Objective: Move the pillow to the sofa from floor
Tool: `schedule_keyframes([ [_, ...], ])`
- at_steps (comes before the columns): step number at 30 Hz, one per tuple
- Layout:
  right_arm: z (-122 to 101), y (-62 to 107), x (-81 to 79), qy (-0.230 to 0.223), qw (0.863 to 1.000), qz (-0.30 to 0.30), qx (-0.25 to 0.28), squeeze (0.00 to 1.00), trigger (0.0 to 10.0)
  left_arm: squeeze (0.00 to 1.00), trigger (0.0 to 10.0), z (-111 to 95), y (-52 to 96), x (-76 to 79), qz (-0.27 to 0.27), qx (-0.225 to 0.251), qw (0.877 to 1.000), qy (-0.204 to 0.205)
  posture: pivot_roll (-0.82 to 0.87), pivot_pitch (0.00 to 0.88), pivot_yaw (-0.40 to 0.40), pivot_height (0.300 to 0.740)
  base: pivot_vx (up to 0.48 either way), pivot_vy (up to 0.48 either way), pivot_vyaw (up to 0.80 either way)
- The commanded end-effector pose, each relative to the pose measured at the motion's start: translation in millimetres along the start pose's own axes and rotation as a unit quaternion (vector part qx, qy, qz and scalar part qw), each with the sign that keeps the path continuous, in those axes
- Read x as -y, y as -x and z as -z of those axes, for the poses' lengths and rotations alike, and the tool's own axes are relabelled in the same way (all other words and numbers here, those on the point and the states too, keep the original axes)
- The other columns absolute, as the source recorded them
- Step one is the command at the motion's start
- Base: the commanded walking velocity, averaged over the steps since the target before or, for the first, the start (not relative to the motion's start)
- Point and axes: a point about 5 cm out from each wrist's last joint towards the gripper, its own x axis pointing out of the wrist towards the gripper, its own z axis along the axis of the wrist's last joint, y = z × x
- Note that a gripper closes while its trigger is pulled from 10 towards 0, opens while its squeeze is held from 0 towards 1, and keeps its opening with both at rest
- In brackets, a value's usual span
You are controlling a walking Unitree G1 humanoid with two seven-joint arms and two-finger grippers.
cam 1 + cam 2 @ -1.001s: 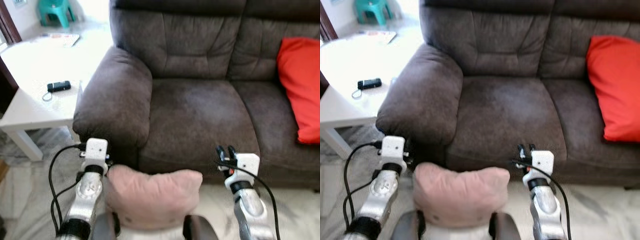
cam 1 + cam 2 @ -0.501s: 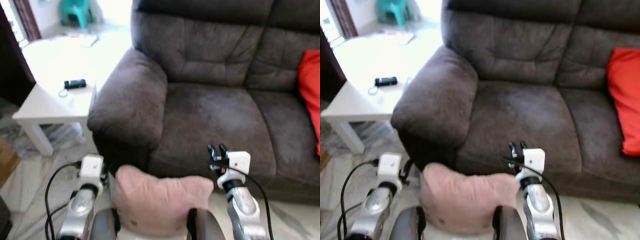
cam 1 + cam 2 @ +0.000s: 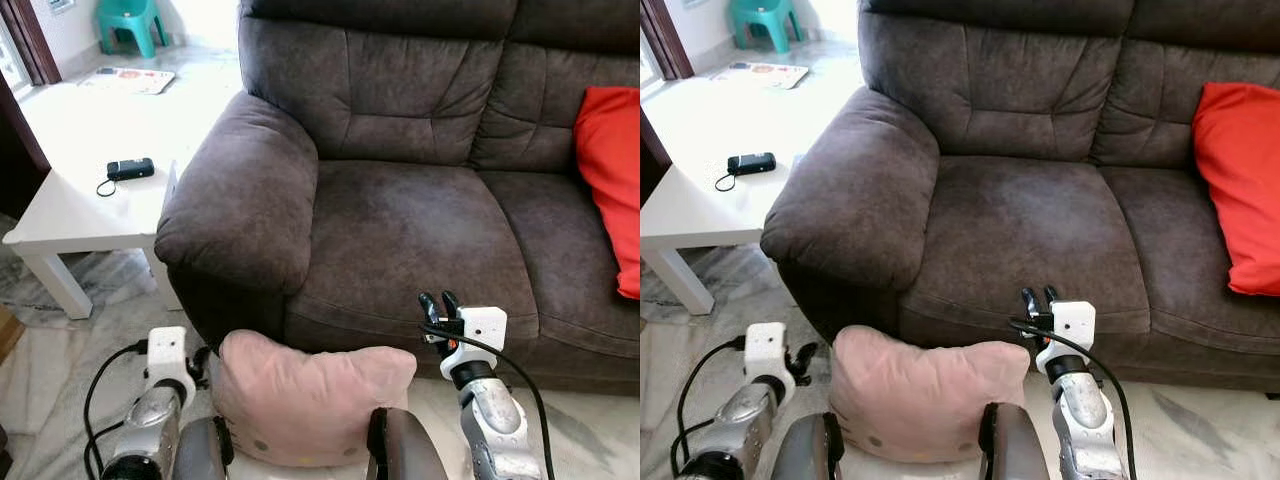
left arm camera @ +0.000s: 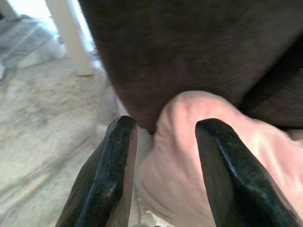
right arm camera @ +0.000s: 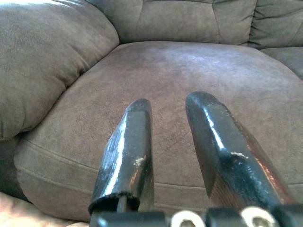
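Pale pink and soft, the pillow (image 3: 312,394) sits low in front of the sofa (image 3: 400,215), below the front edge of the seat and near the base of the rounded armrest (image 3: 245,195), with the two silver arms on either side of it. The left gripper (image 4: 161,135) is beside the pillow's left corner; the wrist camera there shows its two black fingers (image 4: 116,161) set apart, the pillow's pink corner bulging between them with a gap on the other side, so the grip has not closed on it (the head views show little more than that arm's white wrist block). The right gripper (image 3: 436,303) is raised at the pillow's right, fingers pointing up at the seat front. Its own wrist camera looks across the brown seat cushion (image 5: 189,85) and shows the fingers (image 5: 130,142) a narrow gap apart with nothing in them. A red cushion (image 3: 610,175) leans at the sofa's right end. A white side table (image 3: 75,205) stands left of the armrest, carrying a small black device (image 3: 130,169) with a cord.
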Motion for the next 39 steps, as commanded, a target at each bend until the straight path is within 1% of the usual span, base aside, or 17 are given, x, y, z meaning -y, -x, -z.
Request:
schedule_keyframes([
  [1,-3,2.0,4.3,0.003,1.0,0.004,0.002,0.0,10.0,0.0,10.0,5,0.0,6.7,0.021,-0.009,1.0,0.0,-0.01,0.0,-0.08,0.525,0.0,0.0,0.0],
  [4,-5,3.1,4.3,0.002,1.0,0.003,0.004,0.0,10.0,0.0,10.0,5,-0.8,9.7,0.028,-0.005,1.0,0.011,-0.01,0.0,-0.085,0.525,0.0,0.0,0.0],
  [6,-5,3.4,4.0,0.002,1.0,0.003,0.004,0.0,10.0,0.0,10.0,5,-0.9,10.1,0.026,-0.004,1.0,0.014,-0.01,0.0,-0.085,0.525,0.0,0.0,0.0],
  [7,-6,3.6,3.3,0.0,1.0,0.001,0.004,0.0,10.0,0.0,10.0,4,-1.5,11.2,0.023,0.0,0.999,0.022,-0.01,0.0,-0.089,0.525,0.0,0.0,0.0],
  [9,-6,3.7,2.8,0.0,1.0,0.001,0.002,0.0,10.0,0.0,10.0,3,-2.0,12.6,0.023,-0.001,1.0,0.006,-0.01,0.0,-0.09,0.525,0.0,0.0,0.0],
  [11,-6,3.1,1.7,0.0,1.0,-0.001,0.001,0.0,10.0,0.0,10.0,4,-2.3,13.2,0.016,-0.003,1.0,0.014,-0.01,0.0,-0.091,0.525,0.0,0.0,0.0],
  [12,-6,1.9,0.4,-0.001,1.0,-0.003,0.001,0.0,10.0,0.0,10.0,4,-2.8,13.5,0.011,-0.004,1.0,0.028,-0.01,0.0,-0.093,0.525,0.0,0.0,0.0],
  [13,-6,1.4,0.1,-0.002,1.0,-0.003,0.001,0.0,10.0,0.35,10.0,4,-3.0,13.7,0.01,-0.004,0.999,0.035,-0.01,0.0,-0.092,0.525,0.0,0.0,0.0],
  [14,-7,0.9,0.1,-0.003,1.0,-0.002,0.001,0.0,10.0,1.0,10.0,4,-3.2,13.9,0.009,-0.003,0.999,0.038,-0.01,0.0,-0.092,0.525,0.0,0.0,0.0],
  [18,-8,-0.5,1.0,-0.006,1.0,0.004,0.001,0.0,10.0,1.0,10.0,2,-3.9,16.3,0.018,0.0,0.999,0.038,-0.01,0.0,-0.088,0.525,0.0,0.0,0.0],
  [22,-6,1.1,1.2,-0.008,1.0,0.007,-0.003,0.0,10.0,1.0,10.0,2,-3.7,20.0,0.033,0.002,0.999,0.027,-0.01,0.0,-0.083,0.525,0.0,0.0,0.0],
  [31,-5,1.5,1.8,-0.01,1.0,0.01,-0.007,0.0,10.0,1.0,10.0,4,-3.1,21.8,0.036,0.0,0.999,0.02,0.0,0.0,-0.084,0.525,0.0,0.0,0.0],
  [34,-5,1.4,1.9,-0.009,1.0,0.01,-0.007,0.0,10.0,1.0,10.0,4,-2.6,21.8,0.035,0.003,0.999,0.011,0.0,0.0,-0.084,0.525,0.0,0.0,0.0],
  [35,-6,1.1,1.9,-0.011,1.0,0.009,-0.004,0.0,10.0,0.0,10.0,3,-1.6,20.7,0.022,0.015,1.0,0.015,0.0,0.0,-0.086,0.525,0.0,0.0,0.0],
  [39,-7,0.9,2.0,-0.011,1.0,0.009,0.0,0.0,10.0,0.0,10.0,2,-0.7,19.2,0.009,0.027,0.999,0.016,0.0,0.0,-0.09,0.525,0.0,0.0,0.0],
])
